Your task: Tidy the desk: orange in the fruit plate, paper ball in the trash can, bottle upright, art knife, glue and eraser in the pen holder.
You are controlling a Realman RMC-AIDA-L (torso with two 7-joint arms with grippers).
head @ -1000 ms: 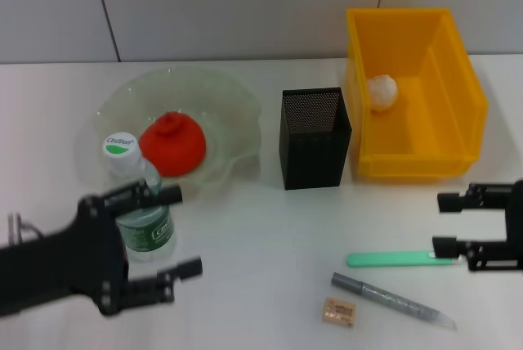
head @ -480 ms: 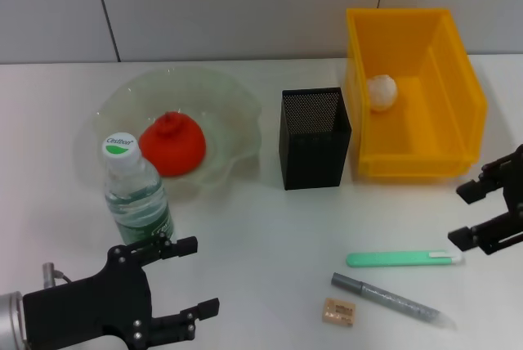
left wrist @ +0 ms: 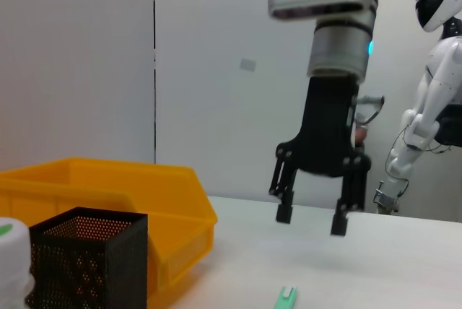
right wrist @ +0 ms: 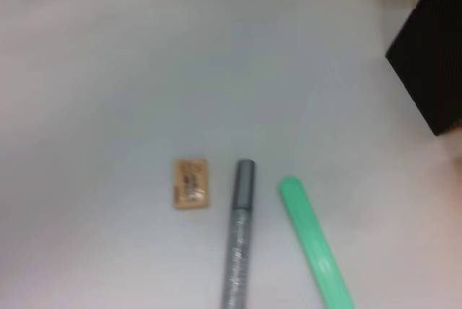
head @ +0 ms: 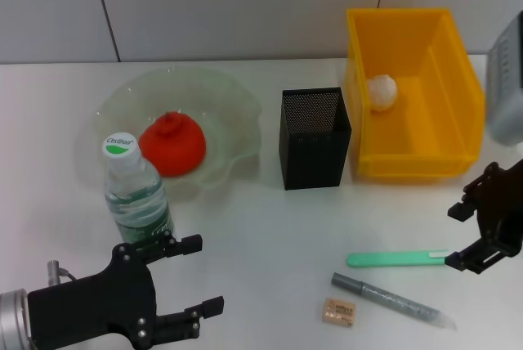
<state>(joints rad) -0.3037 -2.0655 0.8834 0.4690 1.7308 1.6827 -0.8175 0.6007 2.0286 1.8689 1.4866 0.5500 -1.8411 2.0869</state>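
The orange lies in the glass fruit plate. The bottle stands upright in front of the plate. The paper ball is in the yellow trash bin. The green art knife, silver glue pen and tan eraser lie on the table; they also show in the right wrist view: knife, glue, eraser. The black mesh pen holder looks empty. My right gripper is open, just above the knife's right end. My left gripper is open and empty in front of the bottle.
The white table runs to a grey wall behind. The left wrist view shows my right gripper hanging open over the table, the bin and the pen holder. Another robot stands in the background.
My left gripper has stayed open by the upright bottle and come down a little toward the table. My right gripper has turned and settled toward the green knife's right end.
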